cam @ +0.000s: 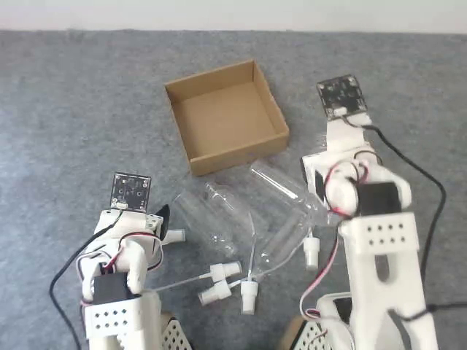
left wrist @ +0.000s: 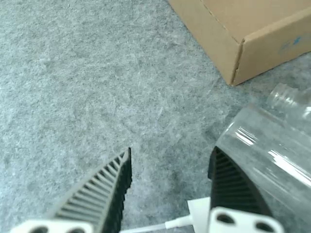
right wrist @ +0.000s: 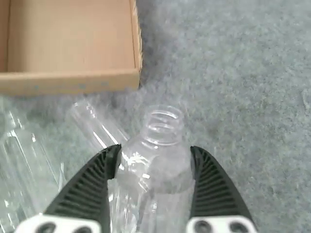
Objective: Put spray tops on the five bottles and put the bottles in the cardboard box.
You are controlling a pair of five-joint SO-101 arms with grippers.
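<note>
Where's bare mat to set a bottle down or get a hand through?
Free: grey felt mat left of the brown cardboard box, and right of it. Crowded: clear plastic bottles and white spray tops between the arms.

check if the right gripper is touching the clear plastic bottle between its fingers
Touching. The right wrist view shows both fingers of the right gripper flush against the clear plastic bottle, with no gap either side.

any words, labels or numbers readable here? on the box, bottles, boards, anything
No text can be read in these views.
cardboard box: faint blue marks on its outer side, too blurred to read.
bottle held in the right gripper: clear, no label seen.
circuit board on each wrist: nothing legible, too small.
</note>
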